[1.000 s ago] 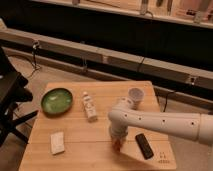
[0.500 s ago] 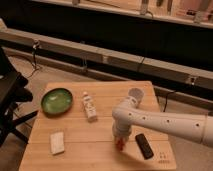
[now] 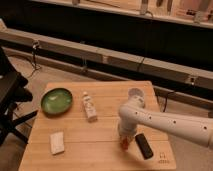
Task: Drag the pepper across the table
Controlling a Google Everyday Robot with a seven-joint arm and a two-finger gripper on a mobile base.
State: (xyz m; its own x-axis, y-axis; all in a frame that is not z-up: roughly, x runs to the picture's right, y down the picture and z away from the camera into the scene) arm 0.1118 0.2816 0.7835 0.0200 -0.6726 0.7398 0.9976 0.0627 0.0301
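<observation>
the gripper (image 3: 124, 138) is at the end of the big white arm (image 3: 165, 121), low over the right front part of the table (image 3: 100, 150). the arm covers most of it, so you cannot tell if it is open or shut or if it has hold of anything. the arm runs off the right edge of the view, so where it starts is cut off.

the pepper (image 3: 123, 144) is only a small red-orange bit poking out just under the gripper, on the wood near the front edge. the rest of it is hidden by the arm. it looks to be touching the gripper, but that is hard to make out.

a black remote (image 3: 144, 145) lies just beside the pepper, on its right. a pale cup (image 3: 135, 93) stands behind the arm, partly covered by it. a green bowl (image 3: 56, 100) sits at the left back. a small white bottle (image 3: 89, 108) is in the middle, too blurry to say more. a pale flat sponge (image 3: 57, 142) lies at the left front. a dark chair (image 3: 10, 100) is cut off at the left side.

since half a second ago, the arm's bent end has moved a little to the right, and the pepper has gone with it, closer to the remote. the bowl, bottle, sponge and remote have stayed put.
</observation>
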